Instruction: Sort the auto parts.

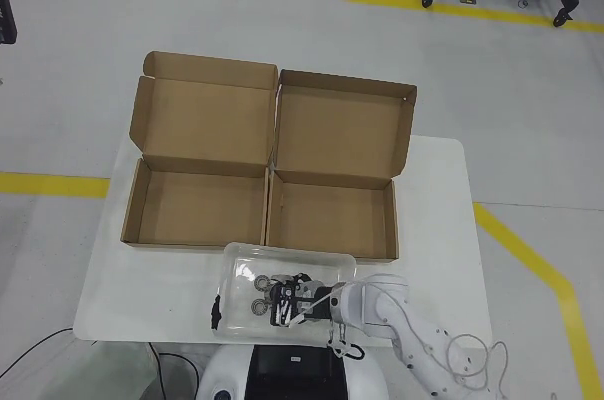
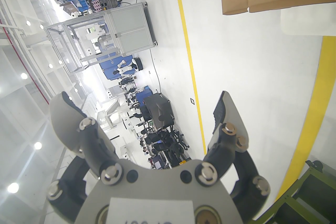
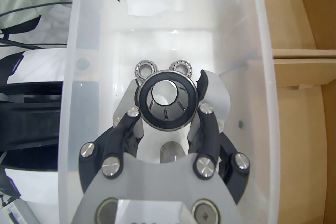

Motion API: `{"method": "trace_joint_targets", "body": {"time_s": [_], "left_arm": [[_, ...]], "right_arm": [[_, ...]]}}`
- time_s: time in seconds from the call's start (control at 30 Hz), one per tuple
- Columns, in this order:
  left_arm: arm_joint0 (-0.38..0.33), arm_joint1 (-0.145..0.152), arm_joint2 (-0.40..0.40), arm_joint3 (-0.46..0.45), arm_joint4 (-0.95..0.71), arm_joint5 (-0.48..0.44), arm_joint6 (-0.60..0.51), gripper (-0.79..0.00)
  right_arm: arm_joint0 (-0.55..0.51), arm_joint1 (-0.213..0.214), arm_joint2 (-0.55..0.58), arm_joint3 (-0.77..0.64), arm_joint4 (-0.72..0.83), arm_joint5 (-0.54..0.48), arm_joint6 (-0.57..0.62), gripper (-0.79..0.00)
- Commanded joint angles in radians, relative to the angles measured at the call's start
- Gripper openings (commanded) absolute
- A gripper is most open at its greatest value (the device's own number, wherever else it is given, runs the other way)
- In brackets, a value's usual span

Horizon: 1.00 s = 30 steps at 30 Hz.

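White table [image 1: 442, 200] | clear bin [image 3: 260, 51] | right gripper [image 3: 168, 83] clamps large bearing [image 3: 170, 111] | left gripper [image 2: 143, 102] spread wide, empty

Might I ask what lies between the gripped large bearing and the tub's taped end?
Two small bearings on the floor of the tub, in the right wrist view.

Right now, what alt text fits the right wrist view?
The right gripper holds a large black-rimmed bearing, jaws shut on it, inside a clear plastic bin. Two smaller bearings lie on the bin floor beyond it; a cardboard box stands beside the bin.
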Motion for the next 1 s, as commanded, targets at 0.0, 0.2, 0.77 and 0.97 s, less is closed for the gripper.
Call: {"method": "trace_joint_targets", "body": {"time_s": [0.0, 0.2, 0.77, 0.97], "left_arm": [[0.000, 0.000, 0.000, 0.000, 0.000, 0.000, 0.000, 0.000], [0.000, 0.000, 0.000, 0.000, 0.000, 0.000, 0.000, 0.000], [0.000, 0.000, 0.000, 0.000, 0.000, 0.000, 0.000, 0.000], [0.000, 0.000, 0.000, 0.000, 0.000, 0.000, 0.000, 0.000]], "right_arm": [[-0.008, 0.005, 0.014, -0.001, -0.012, 0.011, -0.043, -0.785], [-0.004, 0.011, 0.039, 0.011, -0.002, 0.027, -0.254, -0.785], [0.118, 0.000, 0.033, 0.002, 0.042, 0.049, -0.562, -0.785], [0.151, -0.002, 0.057, -0.043, 0.102, 0.062, -0.551, -0.785]]}}
